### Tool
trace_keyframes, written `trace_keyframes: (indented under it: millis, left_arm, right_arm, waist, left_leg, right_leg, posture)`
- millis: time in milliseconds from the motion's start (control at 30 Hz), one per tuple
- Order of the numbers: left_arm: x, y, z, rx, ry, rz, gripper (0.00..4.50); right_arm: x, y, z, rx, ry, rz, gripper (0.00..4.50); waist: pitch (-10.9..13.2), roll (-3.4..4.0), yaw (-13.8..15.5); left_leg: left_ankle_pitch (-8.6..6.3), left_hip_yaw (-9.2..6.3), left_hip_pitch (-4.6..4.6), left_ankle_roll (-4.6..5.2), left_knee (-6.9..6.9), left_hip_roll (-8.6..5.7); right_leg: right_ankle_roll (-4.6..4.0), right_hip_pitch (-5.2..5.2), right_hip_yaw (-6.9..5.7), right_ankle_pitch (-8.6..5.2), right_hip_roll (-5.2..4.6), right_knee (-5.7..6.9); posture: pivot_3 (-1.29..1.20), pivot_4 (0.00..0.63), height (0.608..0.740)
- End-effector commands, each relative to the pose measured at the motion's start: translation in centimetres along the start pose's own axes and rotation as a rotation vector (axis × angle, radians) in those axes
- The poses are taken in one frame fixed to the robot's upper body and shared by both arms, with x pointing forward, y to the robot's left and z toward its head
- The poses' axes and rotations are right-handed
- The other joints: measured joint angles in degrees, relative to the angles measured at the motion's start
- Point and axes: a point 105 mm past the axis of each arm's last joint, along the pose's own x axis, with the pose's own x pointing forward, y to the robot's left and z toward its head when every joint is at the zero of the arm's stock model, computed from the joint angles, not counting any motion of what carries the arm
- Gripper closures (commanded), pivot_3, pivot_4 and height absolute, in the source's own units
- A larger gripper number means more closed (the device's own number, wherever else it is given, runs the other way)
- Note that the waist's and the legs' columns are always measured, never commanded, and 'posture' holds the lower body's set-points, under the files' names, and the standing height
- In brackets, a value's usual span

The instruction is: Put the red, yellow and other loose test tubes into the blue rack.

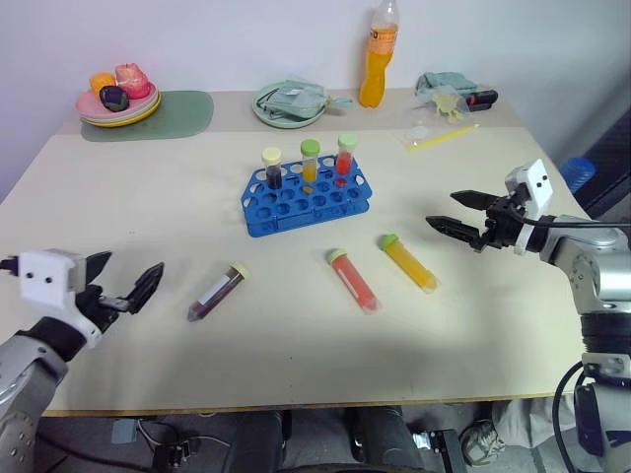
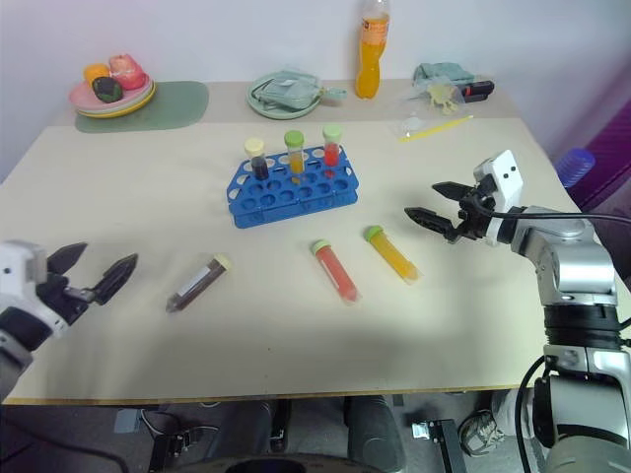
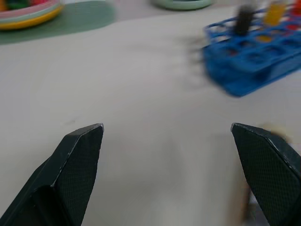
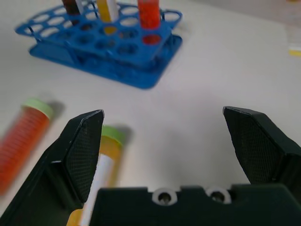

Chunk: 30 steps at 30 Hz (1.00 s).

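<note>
Jaws spread, both grippers hover over a pale table (image 1: 148,217) by a white wall (image 1: 246,39).

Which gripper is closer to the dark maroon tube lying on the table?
Left. The left gripper, open, sits just to the left of the dark maroon tube. The right gripper, also open, is across the table, beyond the yellow tube.
</note>
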Motion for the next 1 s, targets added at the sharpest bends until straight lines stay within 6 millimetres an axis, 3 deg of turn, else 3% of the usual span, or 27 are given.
trace_keyframes:
  millis: [33, 400, 500, 600, 800, 1000]
  left_arm:
    - [1.2, -1.0, 0.9, 0.022, -0.015, -0.081, 0.04]
    - [2.6, -3.1, 1.4, 0.06, -0.024, -0.221, 0.04]
    - [2.1, -5.3, 1.2, 0.106, -0.021, -0.359, 0.04]
    - [1.2, -7.9, 0.7, 0.153, 0.003, -0.528, 0.04]
    - [0.2, -10.3, -1.1, 0.211, 0.058, -0.718, 0.04]
    - [0.5, -10.5, -1.3, 0.246, 0.03, -0.725, 0.04]
  right_arm:
    - [-1.3, 0.8, 1.9, -0.03, -0.028, -0.021, 0.0]
    - [-0.8, 5.6, 2.7, -0.031, 0.054, 0.11, 0.0]
    - [0.2, 8.4, 3.4, -0.07, 0.161, 0.201, 0.0]
    - [2.4, 10.5, 3.7, 0.018, 0.332, 0.195, 0.0]
    - [5.7, 11.5, 2.5, 0.111, 0.545, 0.15, 0.0]
    - [7.6, 12.2, 1.5, 0.134, 0.687, 0.092, 0.0]
  waist:
    - [0.0, 0.0, 0.01]
    - [0.0, 0.02, -0.11]
    - [0.03, 0.07, -0.19]
    - [0.04, 0.09, -0.64]
    - [0.02, 0.05, 0.24]
    - [0.04, 0.08, -0.63]
  left_leg:
    - [0.0, -0.01, 0.0, 0.0, 0.0, 0.0]
    - [0.0, -0.01, 0.01, 0.0, 0.01, 0.03]
    - [0.0, -0.01, 0.01, 0.01, 0.04, 0.03]
    - [0.0, 0.0, 0.02, 0.0, 0.03, 0.07]
    - [0.01, -0.08, -0.06, -0.02, -0.04, 0.04]
    - [-0.09, 0.1, -0.21, 0.23, -0.03, -0.23]
  right_leg:
    - [0.02, 0.0, 0.0, 0.01, 0.0, 0.02]
    - [0.04, -0.04, -0.02, 0.02, 0.06, 0.09]
    - [-0.03, -0.04, -0.02, -0.02, 0.05, 0.11]
    - [-0.12, -0.08, 0.0, -0.07, 0.06, 0.12]
    - [-0.32, -0.18, -0.03, -0.17, -0.08, 0.15]
    - [-0.32, -0.19, -0.07, -0.16, -0.49, -0.15]
  posture:
    - [0.0, 0.15, 0.729]
    - [0.0, 0.15, 0.729]
    - [0.0, 0.15, 0.729]
    - [0.0, 0.15, 0.729]
    - [0.0, 0.15, 0.729]
    - [0.0, 0.15, 0.729]
